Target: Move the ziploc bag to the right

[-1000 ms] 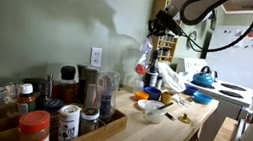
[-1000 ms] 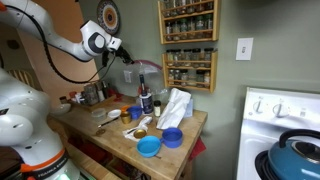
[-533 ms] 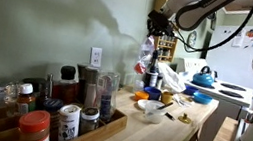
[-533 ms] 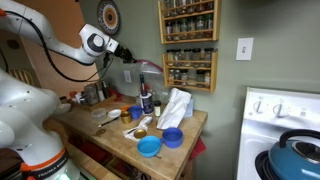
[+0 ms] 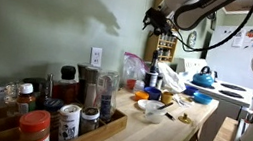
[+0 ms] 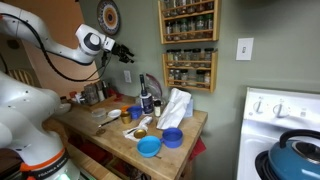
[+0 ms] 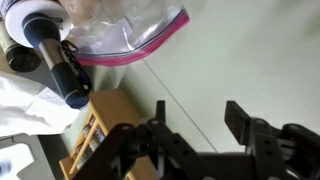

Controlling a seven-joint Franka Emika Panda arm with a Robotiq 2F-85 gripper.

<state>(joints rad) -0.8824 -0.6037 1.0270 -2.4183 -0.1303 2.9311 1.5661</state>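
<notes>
The ziploc bag (image 5: 130,67) is clear with a pink zip strip. It rests among the bottles at the back of the wooden counter (image 5: 164,127), against the wall. In the wrist view the ziploc bag (image 7: 120,25) fills the top left, well away from the fingers. My gripper (image 5: 155,19) hangs above the bag near the wall, open and empty. In the wrist view the gripper (image 7: 198,110) shows only bare wall between its black fingers. From the other side the gripper (image 6: 122,52) is above the counter's back edge.
A crumpled white cloth (image 6: 175,105), two blue bowls (image 6: 149,147) and small jars crowd the counter. A dark bottle (image 7: 60,60) stands beside the bag. A spice rack (image 6: 188,45) hangs on the wall. A wooden tray of jars (image 5: 50,110) and a stove with a blue kettle (image 5: 203,77) flank the counter.
The gripper was shut on the bag, holding it in the air. It has opened, and the bag has dropped to the counter among the bottles. The gripper stays raised.
</notes>
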